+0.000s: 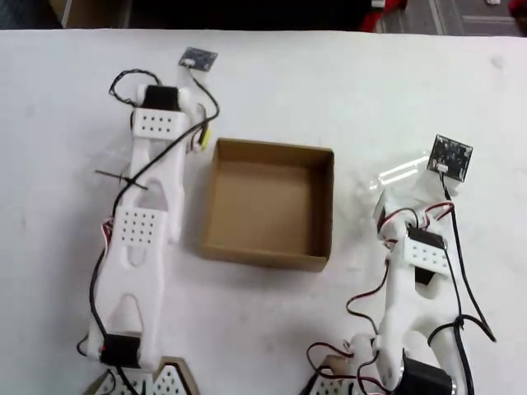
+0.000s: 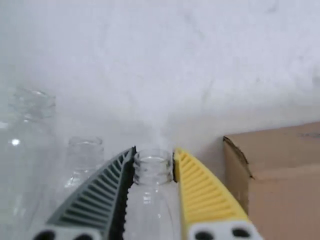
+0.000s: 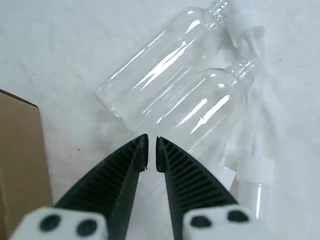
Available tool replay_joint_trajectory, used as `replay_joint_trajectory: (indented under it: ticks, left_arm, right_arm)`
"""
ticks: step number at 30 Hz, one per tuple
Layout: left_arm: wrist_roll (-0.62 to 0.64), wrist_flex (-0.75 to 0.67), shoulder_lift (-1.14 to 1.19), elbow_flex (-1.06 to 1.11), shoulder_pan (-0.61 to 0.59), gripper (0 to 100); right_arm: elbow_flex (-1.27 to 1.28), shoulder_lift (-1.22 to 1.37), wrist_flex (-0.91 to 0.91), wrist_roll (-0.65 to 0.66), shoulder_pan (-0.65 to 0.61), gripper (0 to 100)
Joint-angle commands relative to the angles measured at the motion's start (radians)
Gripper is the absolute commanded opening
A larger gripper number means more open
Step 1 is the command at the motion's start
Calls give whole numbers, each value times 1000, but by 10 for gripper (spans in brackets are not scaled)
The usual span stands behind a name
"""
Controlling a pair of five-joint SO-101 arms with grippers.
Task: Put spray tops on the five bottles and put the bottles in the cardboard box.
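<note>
The left gripper [image 2: 154, 159] was clamped on the neck of one upright clear bottle [image 2: 150, 200]. The right gripper [image 3: 148, 146] hung pinched together, holding nothing. One cardboard box [image 1: 263, 251] sat between the arms on the white table [image 1: 370, 82]. Two uncapped bottles [image 2: 30, 130] stood beside the held one. Two lying bottles [image 3: 160, 65] rested near the right gripper, with one spray top [image 3: 255, 175] beside them.

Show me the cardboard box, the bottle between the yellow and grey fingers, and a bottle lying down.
cardboard box [image 1: 268, 202], high view, bare floor.
upright bottle [image 2: 152, 167], left wrist view, threaded neck.
lying bottle [image 3: 160, 55], right wrist view, clear side.
</note>
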Motion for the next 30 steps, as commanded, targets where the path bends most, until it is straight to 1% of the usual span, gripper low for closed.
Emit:
replay_joint_trajectory:
  ticks: [1, 5, 16, 22, 30]
  left_arm:
    - [-14, 26, -160, -78, 25, 24]
    - [-12, 31, -269, -61, 50, 24]
    - [-9, 34, -521, -60, 51, 24]
    - [150, 34, -645, -60, 59, 23]
    - [163, 35, -799, -58, 139, 23]
  right_arm:
    - [-3, -28, -25, -2, -12, 20]
    - [-2, -27, -41, -2, -12, 21]
    - [9, -27, -71, -2, -12, 21]
    - [9, -27, -71, -2, -12, 21]
    - [9, -27, -71, -2, -12, 21]
